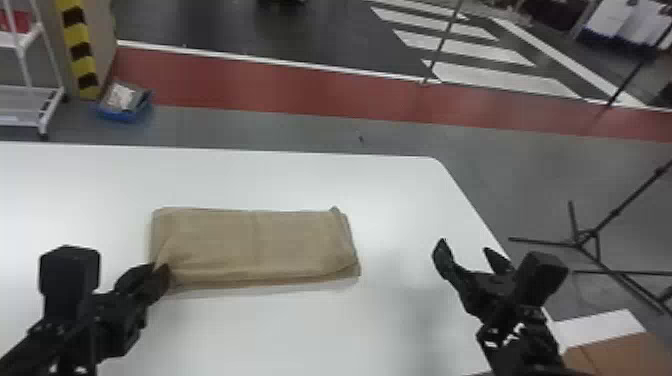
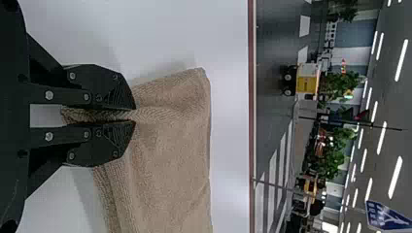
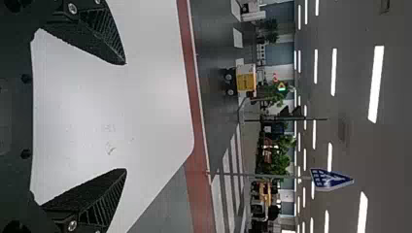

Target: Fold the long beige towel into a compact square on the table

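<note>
The beige towel (image 1: 260, 245) lies folded into a wide rectangle on the white table (image 1: 300, 330). At its near left corner is my left gripper (image 1: 161, 272). In the left wrist view the left gripper (image 2: 133, 115) is shut on a pinched fold of the towel (image 2: 165, 145), the cloth bunched between its fingers. Off to the towel's right, over the table's right part, my right gripper (image 1: 472, 252) stands open and apart from the cloth. The right wrist view has the right gripper (image 3: 125, 116) with widely parted fingers and nothing between them.
The table's right edge slants down past the right gripper. Beyond it stands a black tripod (image 1: 585, 240), with a cardboard box (image 1: 620, 355) at the lower right. A blue tray (image 1: 122, 102) and a white rack (image 1: 30, 100) are on the floor behind the table.
</note>
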Motion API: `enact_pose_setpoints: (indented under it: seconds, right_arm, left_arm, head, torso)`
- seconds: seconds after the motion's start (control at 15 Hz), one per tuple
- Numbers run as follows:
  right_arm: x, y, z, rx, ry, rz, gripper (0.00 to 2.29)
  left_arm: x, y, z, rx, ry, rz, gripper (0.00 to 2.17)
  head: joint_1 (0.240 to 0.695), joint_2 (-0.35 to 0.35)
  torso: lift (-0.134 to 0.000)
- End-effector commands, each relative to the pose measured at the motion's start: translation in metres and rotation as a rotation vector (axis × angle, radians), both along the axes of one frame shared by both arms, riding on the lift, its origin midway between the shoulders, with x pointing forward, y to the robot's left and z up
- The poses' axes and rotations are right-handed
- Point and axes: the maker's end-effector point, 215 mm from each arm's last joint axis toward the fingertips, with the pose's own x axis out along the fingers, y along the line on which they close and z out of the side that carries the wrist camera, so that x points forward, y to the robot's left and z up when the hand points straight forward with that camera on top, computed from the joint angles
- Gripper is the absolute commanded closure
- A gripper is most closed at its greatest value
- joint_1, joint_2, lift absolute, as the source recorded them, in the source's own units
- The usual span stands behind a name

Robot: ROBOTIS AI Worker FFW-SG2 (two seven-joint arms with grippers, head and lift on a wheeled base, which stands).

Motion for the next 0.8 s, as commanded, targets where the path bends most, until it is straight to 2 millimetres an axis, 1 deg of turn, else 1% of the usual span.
enact_pose_setpoints:
  seconds: [0.0, 0.07, 0.13, 0.2, 0.27, 0.33, 0.4, 0.47, 0.53, 0.6, 0.73]
  right_arm:
    - [0.004, 0.011, 0.002, -0.003, 0.000, 0.017, 0.10]
    - [0.005, 0.015, 0.002, -0.003, 0.003, 0.022, 0.10]
    - [0.006, 0.017, 0.001, -0.002, 0.005, 0.027, 0.10]
    - [0.006, 0.021, -0.003, 0.005, 0.017, 0.031, 0.10]
    - [0.007, 0.023, -0.006, 0.010, 0.028, 0.036, 0.10]
    - [0.010, 0.027, -0.004, 0.013, 0.030, 0.042, 0.10]
    - [0.011, 0.030, -0.003, 0.009, 0.034, 0.046, 0.10]
    - [0.014, 0.033, 0.000, 0.002, 0.033, 0.049, 0.10]
    - [0.014, 0.032, 0.000, -0.004, 0.039, 0.045, 0.10]
    - [0.017, 0.037, -0.001, 0.001, 0.050, 0.052, 0.10]
    - [0.020, 0.050, -0.009, 0.016, 0.075, 0.068, 0.10]
  left_arm:
    - [-0.007, -0.001, 0.012, -0.005, -0.014, -0.003, 1.01]
    - [-0.009, 0.002, 0.017, -0.007, -0.021, 0.003, 1.01]
    - [-0.010, 0.001, 0.023, -0.013, -0.031, 0.003, 0.83]
    - [-0.012, -0.002, 0.033, -0.021, -0.049, -0.003, 0.28]
    - [-0.013, -0.001, 0.039, -0.023, -0.059, -0.001, 0.01]
    - [-0.011, 0.000, 0.049, -0.028, -0.079, 0.002, 0.01]
    - [-0.009, 0.004, 0.053, -0.025, -0.085, 0.008, 0.01]
    - [-0.005, 0.014, 0.062, -0.025, -0.102, 0.024, 0.01]
    - [-0.003, 0.026, 0.067, -0.025, -0.112, 0.045, 0.02]
    - [0.003, 0.031, 0.075, -0.030, -0.133, 0.058, 0.02]
    - [0.010, 0.027, 0.075, -0.046, -0.133, 0.056, 0.05]
  head:
    - [0.695, -0.350]
    - [0.695, -0.350]
    - [0.695, -0.350]
    - [0.695, -0.350]
    - [0.695, -0.350]
    - [0.695, -0.350]
    - [0.695, -0.350]
    - [0.695, -0.350]
    - [0.695, -0.348]
    - [0.695, -0.338]
    - [0.695, -0.320]
  torso:
    - [-0.123]
    - [-0.123]
    - [-0.123]
    - [-0.123]
    - [-0.123]
    - [-0.123]
    - [-0.123]
    - [-0.123]
    - [-0.123]
    - [-0.123]
    - [-0.123]
